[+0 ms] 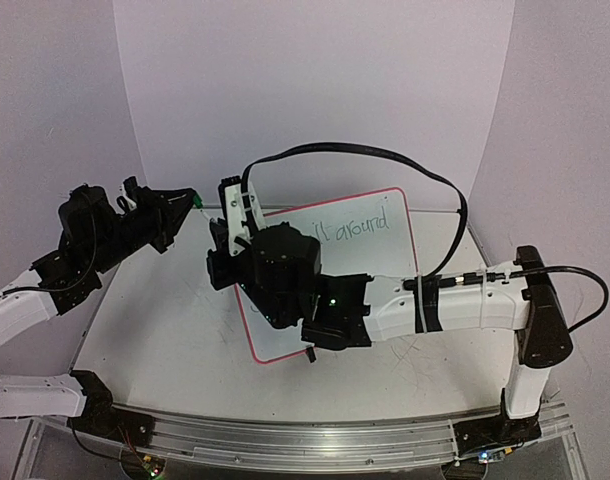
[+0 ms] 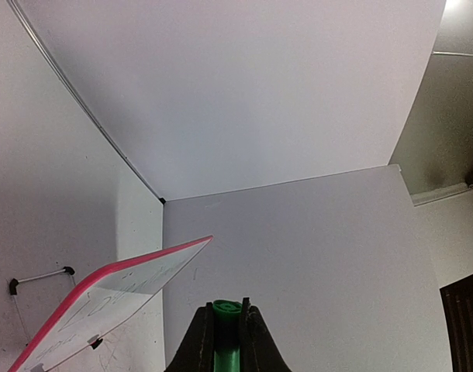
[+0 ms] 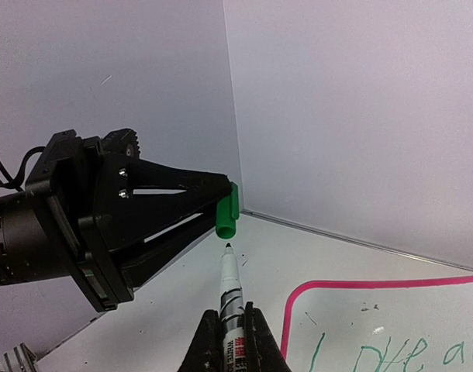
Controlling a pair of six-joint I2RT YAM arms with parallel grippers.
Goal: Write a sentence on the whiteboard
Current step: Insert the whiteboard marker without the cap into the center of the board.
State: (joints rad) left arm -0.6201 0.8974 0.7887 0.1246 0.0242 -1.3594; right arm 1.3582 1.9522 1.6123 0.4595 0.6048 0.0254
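Observation:
The whiteboard [image 1: 397, 262] lies on the table, glossy white with a red-pink rim, partly under my right arm. The green sentence [image 1: 355, 225] shows "all around" here; the right wrist view shows "Love al" [image 3: 407, 353]. My right gripper [image 3: 227, 314] is shut on a white-barrelled marker [image 3: 231, 287], tip bare and pointing up at the cap. My left gripper [image 2: 226, 308] is shut on the green marker cap [image 3: 227, 211], held a small gap above the marker's tip, past the board's far left corner. In the top view the two grippers [image 1: 190, 200] [image 1: 228, 205] nearly meet.
White walls close the table at the back and sides. The right arm's black cable [image 1: 385, 160] loops over the board. The scuffed tabletop [image 1: 155, 320] lies left of the board. The board also shows at the lower left of the left wrist view [image 2: 105, 302].

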